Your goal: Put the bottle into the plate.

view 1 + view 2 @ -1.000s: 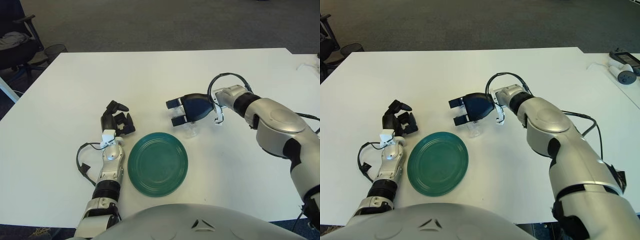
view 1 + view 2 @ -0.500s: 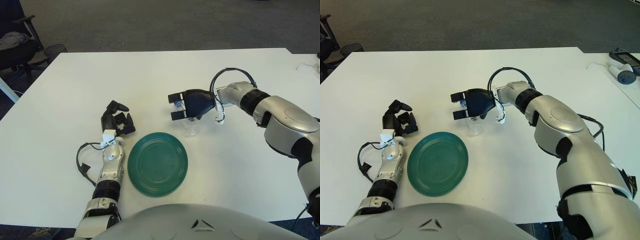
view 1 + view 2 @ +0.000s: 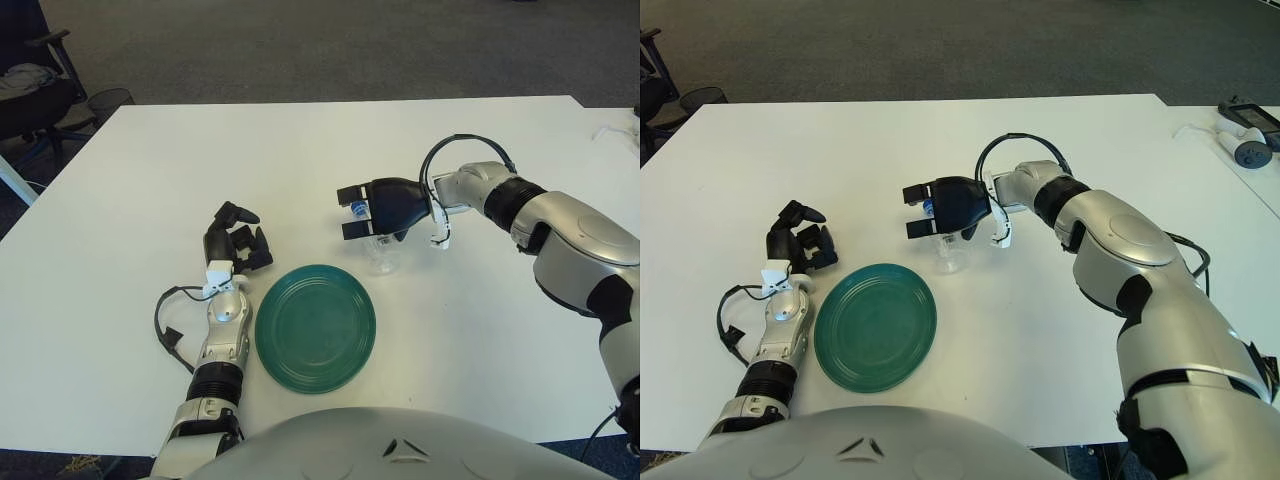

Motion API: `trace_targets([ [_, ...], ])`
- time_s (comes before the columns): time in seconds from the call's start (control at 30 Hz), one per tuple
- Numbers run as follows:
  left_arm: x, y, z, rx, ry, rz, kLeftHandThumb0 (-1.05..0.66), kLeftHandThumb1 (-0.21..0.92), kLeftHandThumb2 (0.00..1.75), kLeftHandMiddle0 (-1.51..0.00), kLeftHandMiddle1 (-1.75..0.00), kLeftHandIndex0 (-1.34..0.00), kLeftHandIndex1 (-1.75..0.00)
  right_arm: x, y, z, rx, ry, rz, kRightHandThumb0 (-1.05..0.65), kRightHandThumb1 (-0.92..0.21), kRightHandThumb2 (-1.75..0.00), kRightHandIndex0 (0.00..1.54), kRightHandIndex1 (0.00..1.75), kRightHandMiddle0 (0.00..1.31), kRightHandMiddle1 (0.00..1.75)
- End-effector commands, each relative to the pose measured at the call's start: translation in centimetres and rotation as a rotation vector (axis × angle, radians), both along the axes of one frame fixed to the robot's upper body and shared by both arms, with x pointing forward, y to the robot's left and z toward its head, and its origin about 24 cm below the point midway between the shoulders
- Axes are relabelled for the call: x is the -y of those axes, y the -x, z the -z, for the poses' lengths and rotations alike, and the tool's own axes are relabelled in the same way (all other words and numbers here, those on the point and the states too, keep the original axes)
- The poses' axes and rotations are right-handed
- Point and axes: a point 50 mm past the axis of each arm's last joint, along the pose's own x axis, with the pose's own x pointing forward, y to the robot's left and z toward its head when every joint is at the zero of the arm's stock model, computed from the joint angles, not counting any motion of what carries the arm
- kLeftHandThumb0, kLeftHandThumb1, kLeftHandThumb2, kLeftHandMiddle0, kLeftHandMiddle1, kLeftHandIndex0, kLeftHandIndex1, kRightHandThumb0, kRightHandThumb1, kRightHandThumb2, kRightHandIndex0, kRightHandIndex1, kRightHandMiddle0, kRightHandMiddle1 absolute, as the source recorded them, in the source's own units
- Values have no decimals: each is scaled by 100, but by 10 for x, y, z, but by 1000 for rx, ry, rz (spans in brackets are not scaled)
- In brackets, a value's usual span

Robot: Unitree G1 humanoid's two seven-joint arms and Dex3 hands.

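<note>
A dark green plate (image 3: 316, 327) lies empty on the white table (image 3: 300, 160), near its front edge. Beyond the plate's upper right rim, my right hand (image 3: 350, 211) is shut on a clear plastic bottle (image 3: 383, 258). The bottle's blue cap (image 3: 358, 208) shows between the fingertips, and its clear body hangs below the palm, close over the table; I cannot tell whether it touches. The bottle is outside the plate. My left hand (image 3: 236, 240) shows just left of the plate with its fingers curled and nothing in them.
A black cable (image 3: 462, 148) loops over my right wrist. An office chair (image 3: 30, 90) stands off the table's far left corner. Small grey devices (image 3: 1245, 135) lie at the table's far right edge. Carpet floor lies beyond the far edge.
My right hand has risen a little and shifted away from me with the bottle, bringing the blue cap into view between its fingers. The left hand and plate have stayed still.
</note>
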Motion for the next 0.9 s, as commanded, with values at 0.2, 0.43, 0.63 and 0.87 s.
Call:
trace_targets([
  [0.2, 7, 23, 28, -154, 31, -2, -54, 13, 154, -129, -175, -76, -175, 3, -2, 5, -2, 46, 73, -44, -51, -97, 1, 24, 0, 41],
  [0.43, 6, 23, 28, -159, 17, -7, -54, 14, 154, -128, -175, -75, -175, 5, -3, 10, 52, -8, 54, -59, -55, -83, 0, 2, 0, 12],
  [0.63, 6, 24, 27, -154, 0, -12, -54, 14, 154, -128, -175, -76, -175, 5, -3, 11, 94, -69, 6, -74, -63, -66, 0, 0, 0, 1],
  [0.87, 6, 24, 27, -153, -25, -17, -55, 12, 156, -130, -175, -78, -175, 5, -3, 13, 120, -119, -35, -91, -75, -44, 0, 0, 0, 0],
])
